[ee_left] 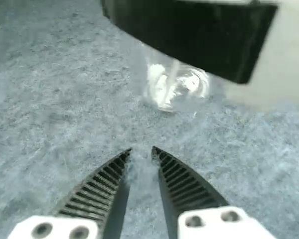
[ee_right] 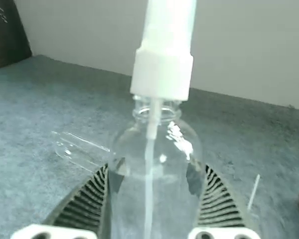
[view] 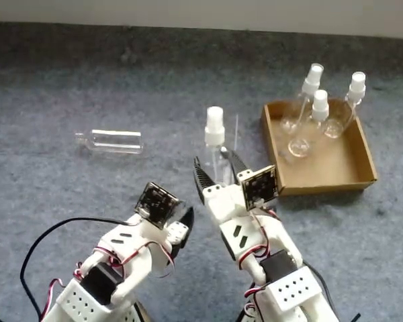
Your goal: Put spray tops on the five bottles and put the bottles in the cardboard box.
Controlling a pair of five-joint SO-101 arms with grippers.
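Nearest, at six o'clock in the high view, two white arms with black tools rise side by side from the grey carpet-like table. The left tool hovers low over the table with its ribbed fingers almost together, only a narrow slit between the tips, and nothing held. The right tool is spread wide enough to take a clear upright bottle with a white spray top, its ribbed fingers pressed against the two sides of the bottle's body. This bottle stands near the middle of the table, just at twelve o'clock of the right arm and at about one o'clock of the left tool.

A clear uncapped bottle lies on its side well apart at nine to ten o'clock of the held bottle. A thin white stick lies on the table just beside the held bottle, at one o'clock of it.

At three o'clock of the held bottle sits a shallow brown cardboard box. Three more clear bottles with white spray tops are inside it, leaning toward its twelve o'clock wall.
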